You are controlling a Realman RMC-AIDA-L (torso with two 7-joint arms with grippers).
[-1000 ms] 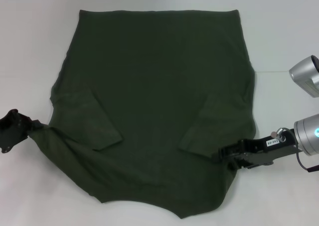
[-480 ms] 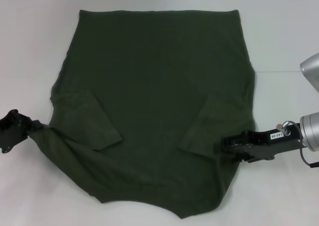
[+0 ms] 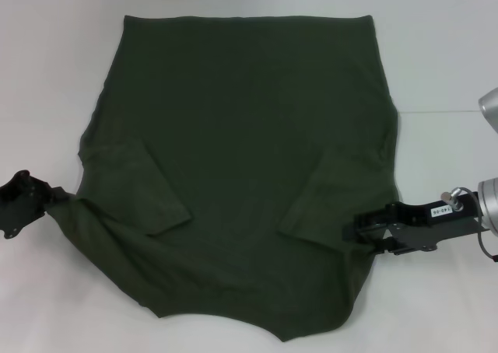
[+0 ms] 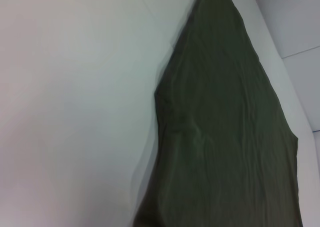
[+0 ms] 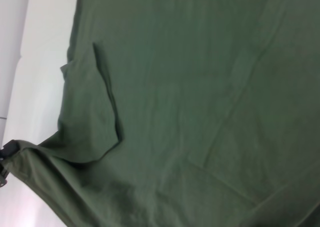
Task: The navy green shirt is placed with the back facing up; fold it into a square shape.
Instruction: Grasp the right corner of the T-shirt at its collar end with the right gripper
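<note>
The plain dark olive-green short-sleeved shirt of soft matte fabric (image 3: 249,166) lies spread flat on the white tabletop (image 3: 436,50), filling most of the middle of the head view. Its straight hem is on the far side, and its near edge curves close to the bottom of the view. Both sleeves are folded inward onto the body of the shirt, one on each side, making two slanted flaps.

Nothing else lies on the tabletop. A faint seam line runs across its surface to the right of the shirt, beyond the cloth's right edge.

The black left gripper (image 3: 39,200) is at the shirt's left near corner and is clamped on the cloth there, which is drawn out into a taut point toward it; creases run from that point back into the shirt. The left wrist view shows only the stretched fabric narrowing against white table. The black right gripper (image 3: 359,234) reaches in from the right, low over the shirt's right edge just beside the folded right sleeve; whether its fingers are spread or closed on the cloth cannot be told. Its silver arm links stand off the cloth at the right border.

Bare tabletop is open on the far side beyond the hem and along both flanks, with wider room on the left and right than at the near edge.
</note>
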